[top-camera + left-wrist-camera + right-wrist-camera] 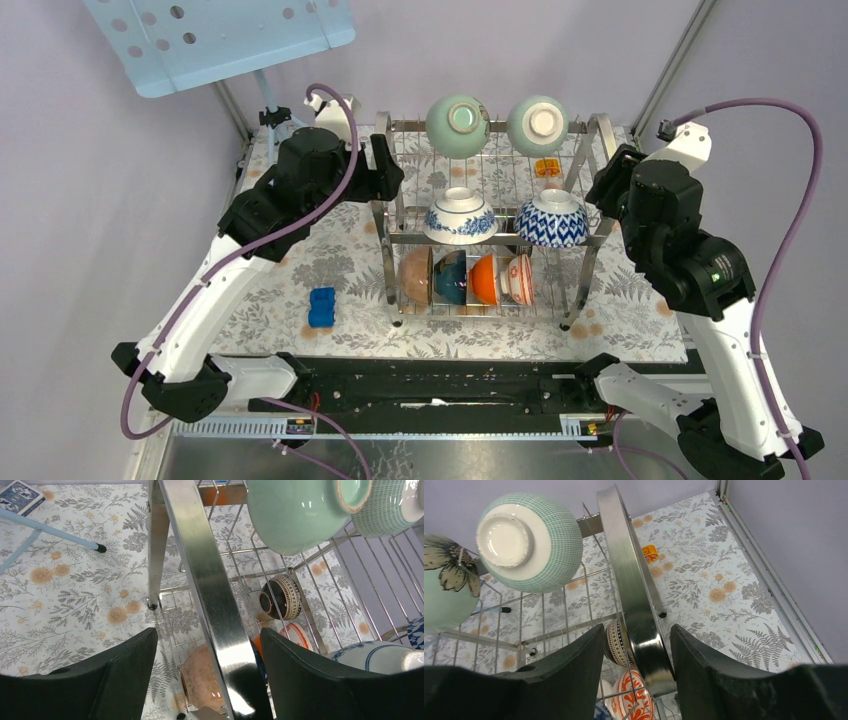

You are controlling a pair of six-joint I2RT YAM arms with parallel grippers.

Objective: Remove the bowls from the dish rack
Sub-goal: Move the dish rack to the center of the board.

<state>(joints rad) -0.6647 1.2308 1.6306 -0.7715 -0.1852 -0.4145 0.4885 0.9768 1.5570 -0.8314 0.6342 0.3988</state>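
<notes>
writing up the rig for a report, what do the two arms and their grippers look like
Both the left arm and right arm have white lower links and black joints and upper housings. A purple cable loops along each. A green light glows on the right arm. The left gripper's fingers and right gripper's fingers are broad matte black wedges.

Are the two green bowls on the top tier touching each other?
Apart. The top external view shows a stretch of dish rack rail between the plain green bowl and the grid-patterned green bowl.

Brown bowl (201, 676) half behind dish rack (210, 580)
</notes>
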